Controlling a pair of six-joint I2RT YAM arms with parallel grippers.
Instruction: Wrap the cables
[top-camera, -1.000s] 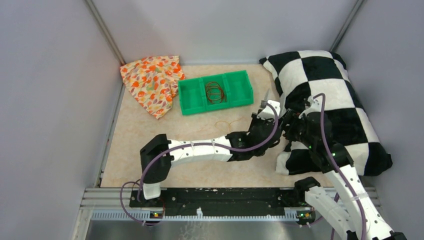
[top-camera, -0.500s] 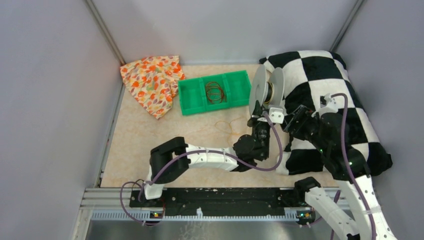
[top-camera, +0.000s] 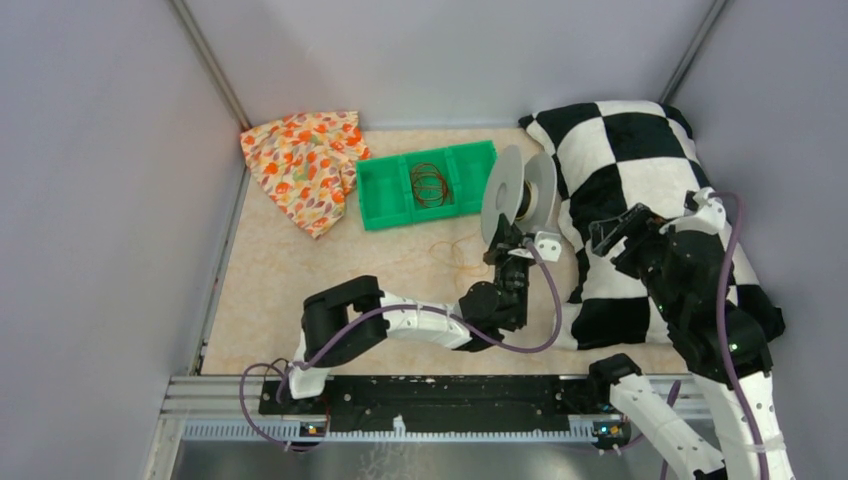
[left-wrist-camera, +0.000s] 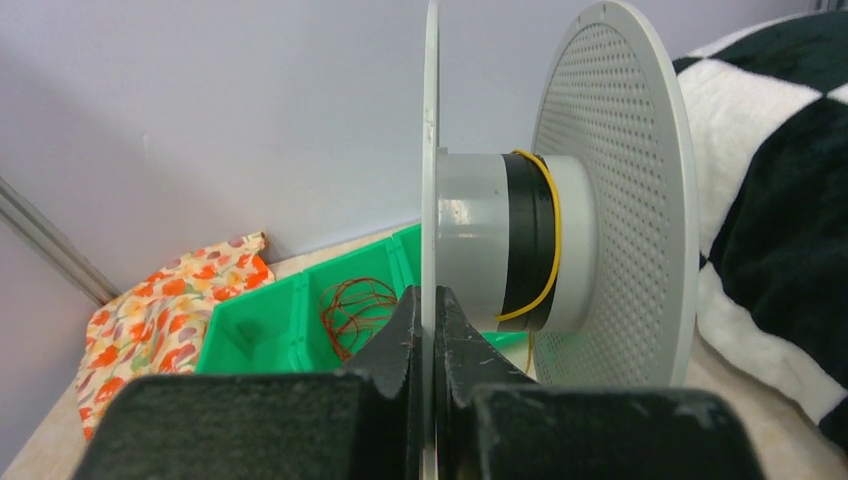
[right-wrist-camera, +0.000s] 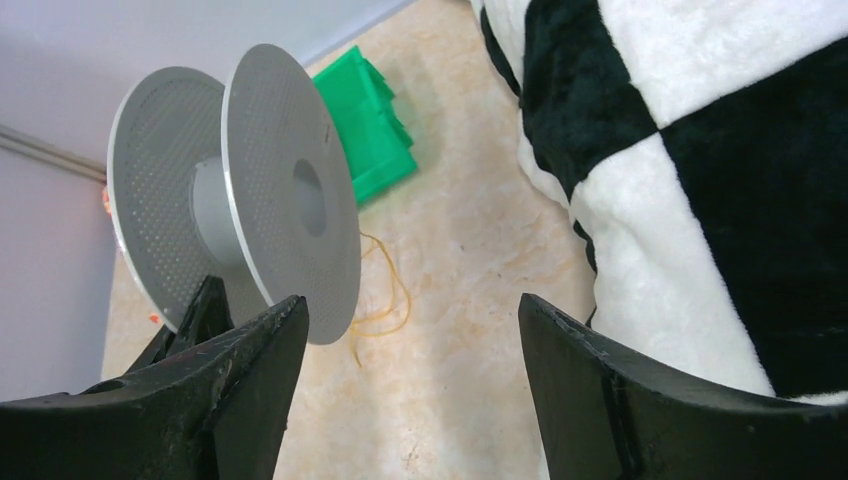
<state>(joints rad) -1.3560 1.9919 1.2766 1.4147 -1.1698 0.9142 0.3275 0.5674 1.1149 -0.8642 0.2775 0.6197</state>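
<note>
The left jaws clamp the spool's (left-wrist-camera: 610, 200) near flange; the right jaws gape wide beside it. One yellow cable (left-wrist-camera: 557, 235) turn rings its hub, partly hidden. Loose loops (top-camera: 455, 250) lie on the surface below the spool, with the green tray (top-camera: 385, 195) behind.

Thin yellow cable (left-wrist-camera: 557, 225) circles the upright spool (left-wrist-camera: 620, 150) hub, trailing loose loops below.

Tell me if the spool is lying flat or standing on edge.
On edge, held up: the left gripper pinches one flange of the spool, its axis level. A yellow cable loops round its hub.
</note>
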